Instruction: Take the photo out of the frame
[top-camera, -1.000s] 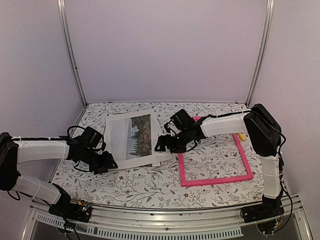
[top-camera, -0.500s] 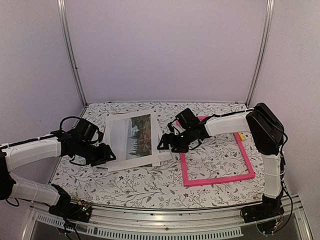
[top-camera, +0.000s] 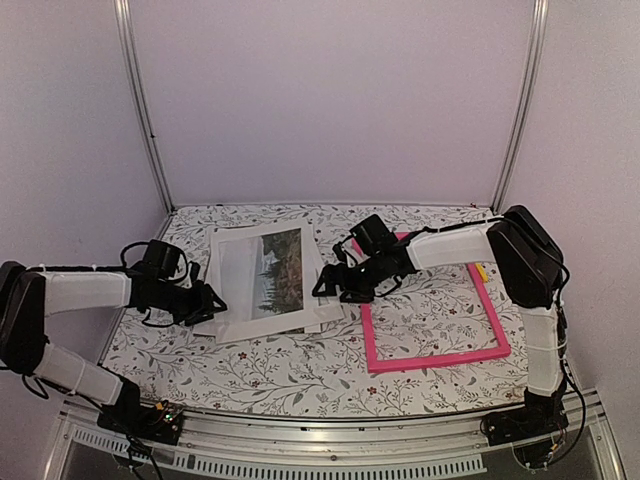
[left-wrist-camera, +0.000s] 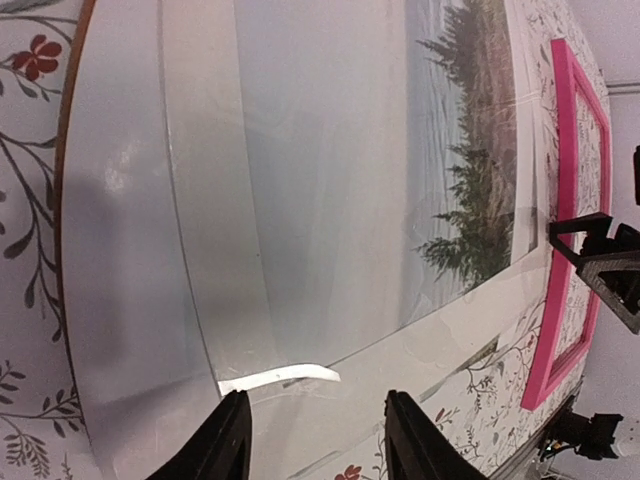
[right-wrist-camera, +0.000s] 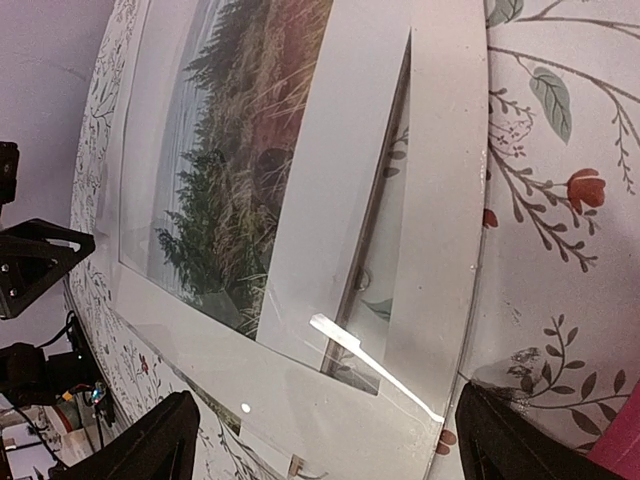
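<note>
Caught the photo (top-camera: 265, 280) lying out of the frame (top-camera: 436, 359), flat on the counter (top-camera: 300, 372)!
Saw it resting on loose sheets (top-camera: 322, 318) just left of the pink border. Found the left hand (top-camera: 212, 303) at the pile's left edge, fingers (left-wrist-camera: 232, 445) apart over the sheet and gripping nothing. Spotted the right hand (top-camera: 325, 290) spread wide at the pile's right edge, between photo and frame, holding nothing either.

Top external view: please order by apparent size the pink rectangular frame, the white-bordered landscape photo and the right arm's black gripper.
1. Thin pink rectangular frame: largest outline.
2. White-bordered landscape photo: clearly smaller than the frame, so the order of these two is sure.
3. Black right gripper: clearly the smallest.
</note>
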